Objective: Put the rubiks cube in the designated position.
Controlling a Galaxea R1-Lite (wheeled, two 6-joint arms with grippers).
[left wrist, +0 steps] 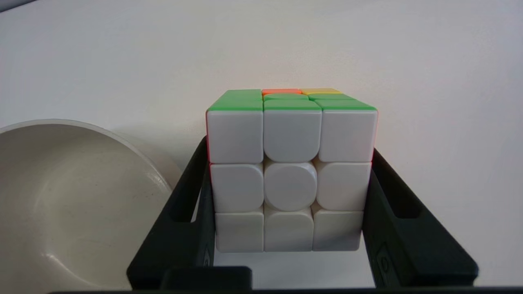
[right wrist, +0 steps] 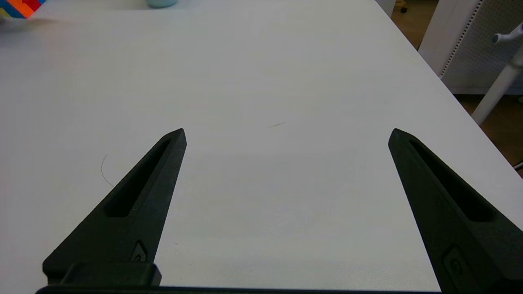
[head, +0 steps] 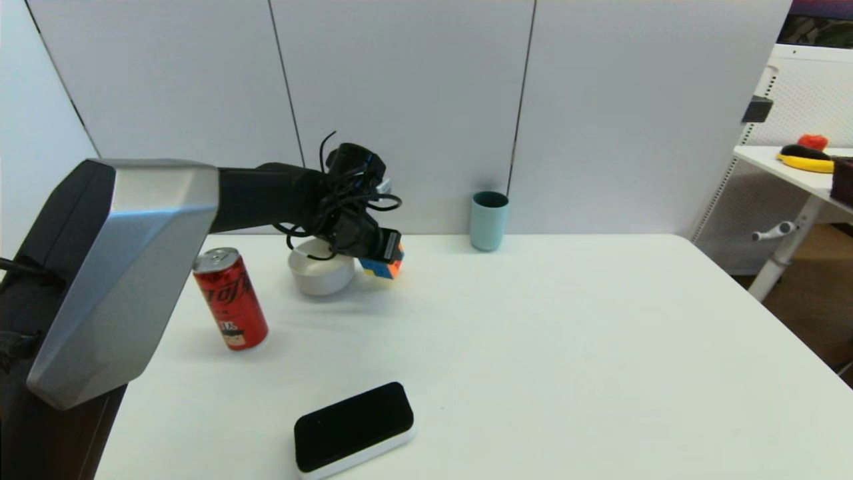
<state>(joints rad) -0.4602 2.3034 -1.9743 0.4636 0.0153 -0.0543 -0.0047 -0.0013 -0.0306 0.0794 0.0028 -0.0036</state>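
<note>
My left gripper point(head: 384, 255) is opening around the rubiks cube point(head: 381, 266) at the back left of the white table point(head: 533, 347), just right of the white bowl point(head: 321, 270). In the left wrist view the cube point(left wrist: 288, 179) shows a white face with a green face above it, and both black fingers point(left wrist: 188, 204) are at its sides. The cube seems to hang slightly above the tabletop. My right gripper point(right wrist: 286, 132) is open over bare table, out of the head view. Nothing on the table marks the designated position.
A red soda can point(head: 231, 300) stands at the left. A teal cup point(head: 488, 220) is at the back wall. A black and white flat device point(head: 353, 427) lies near the front edge. The bowl rim point(left wrist: 81, 134) is close beside the left fingers.
</note>
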